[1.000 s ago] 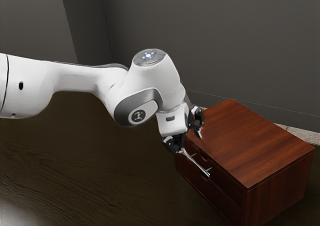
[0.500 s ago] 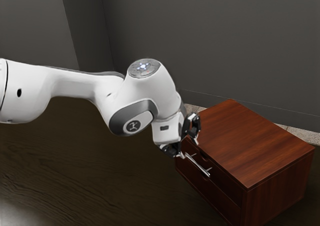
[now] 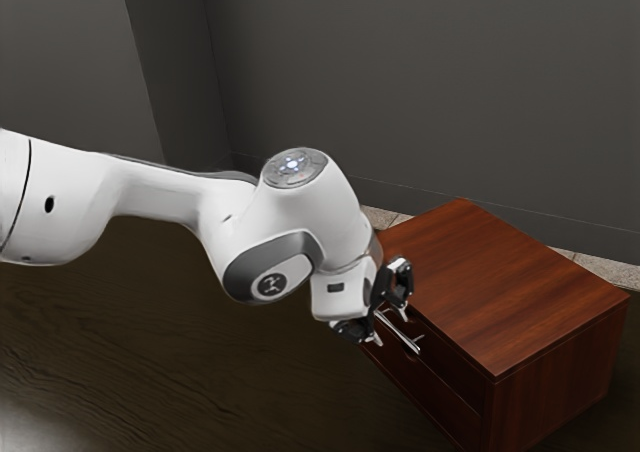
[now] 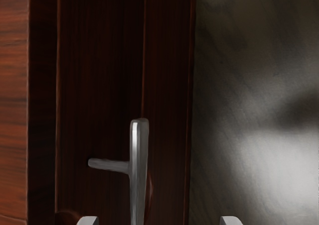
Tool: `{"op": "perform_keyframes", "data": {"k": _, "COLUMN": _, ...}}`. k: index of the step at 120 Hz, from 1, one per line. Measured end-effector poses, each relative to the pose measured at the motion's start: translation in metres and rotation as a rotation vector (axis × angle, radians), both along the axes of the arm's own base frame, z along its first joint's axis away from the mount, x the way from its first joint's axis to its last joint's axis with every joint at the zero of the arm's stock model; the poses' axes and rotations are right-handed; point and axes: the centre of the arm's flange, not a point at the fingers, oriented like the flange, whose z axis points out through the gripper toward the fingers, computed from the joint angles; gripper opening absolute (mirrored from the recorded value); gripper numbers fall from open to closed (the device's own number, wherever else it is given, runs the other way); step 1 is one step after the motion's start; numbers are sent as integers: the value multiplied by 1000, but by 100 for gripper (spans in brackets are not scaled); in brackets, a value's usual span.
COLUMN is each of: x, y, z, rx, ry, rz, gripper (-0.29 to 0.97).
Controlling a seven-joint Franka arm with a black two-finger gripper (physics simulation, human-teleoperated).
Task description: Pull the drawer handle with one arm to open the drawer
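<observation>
- Ext. view: white arm point(image 3: 150, 197) comes in from the exterior view's left. Black pincer point(image 3: 383, 315) sits at the front face of the red-brown cabinet point(image 3: 500, 282), which stands lower right of frame on the dark surface point(image 3: 130, 372).
- Metal handle point(image 3: 405, 339) of the upper drawer point(image 3: 440, 357) lies right at the pincer, low & right of centre. Drawer front looks flush w/ the cab., so prob. not opened yet.
- Pincer is spread wide, one finger either side of the bar, clamped on nothing.
- Wrist view: handle point(image 4: 139, 175) shows as a bright bar btwn the two fingertips point(image 4: 87, 220), nearer one than the other. A short post point(image 4: 106, 163) ties it to the drawer front point(image 4: 99, 75).
- Risk 1: pulling before the fingers close means no hold, so the pincer just slides off.
- Risk 2: bar is off-centre, so one finger hits first on closing and may give a skewed, weak grip.
- Risk 3: the grip spot seems close to the bar's end, so it could slip past that end under load.
- Risk 4: a pull not in line w/ the drawer's travel could jam it or drag the whole cab. over the surface.
</observation>
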Motion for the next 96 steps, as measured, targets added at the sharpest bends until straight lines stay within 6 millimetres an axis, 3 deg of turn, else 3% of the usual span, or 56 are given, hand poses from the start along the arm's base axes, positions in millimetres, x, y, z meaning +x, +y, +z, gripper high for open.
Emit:
{"op": "perform_keyframes", "data": {"k": 38, "x": 9, "y": 1, "z": -23, "rx": -10, "ry": 17, "rz": 7, "gripper": 24}}
{"op": "perform_keyframes", "data": {"k": 96, "x": 13, "y": 2, "z": -30, "rx": -17, "ry": 10, "rz": 7, "gripper": 16}}
